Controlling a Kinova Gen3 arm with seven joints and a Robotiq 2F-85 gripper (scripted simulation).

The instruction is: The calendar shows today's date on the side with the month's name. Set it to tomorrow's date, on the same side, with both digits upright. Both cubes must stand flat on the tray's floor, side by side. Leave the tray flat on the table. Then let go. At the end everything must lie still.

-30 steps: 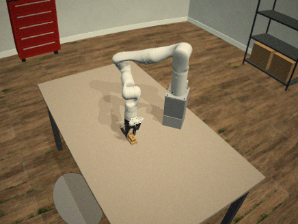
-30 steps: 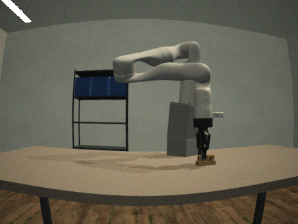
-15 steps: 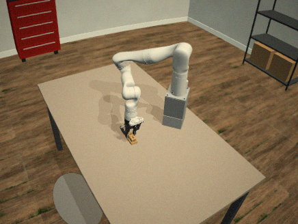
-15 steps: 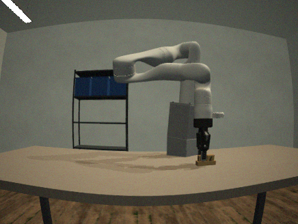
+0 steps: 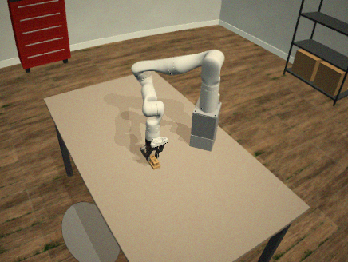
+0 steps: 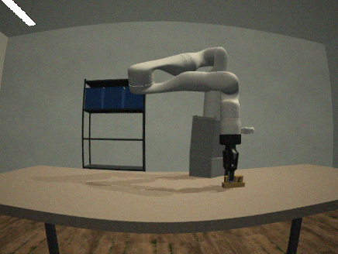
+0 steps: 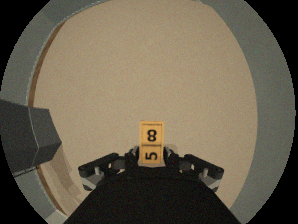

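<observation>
The big tan rectangular table (image 5: 223, 208) holds everything. The white robot arm (image 5: 175, 65) stands on a grey box base (image 5: 198, 141) at the table's far edge and bends down to the table top. Its black two-finger gripper (image 6: 231, 177) points straight down, right over the small wooden calendar tray (image 6: 239, 184) with two tan number cubes (image 7: 152, 144). The fingers are half closed, low around the cube nearer the arm, but I cannot tell if they squeeze it. From the wrist view, the cube tops show 8 and 5.
</observation>
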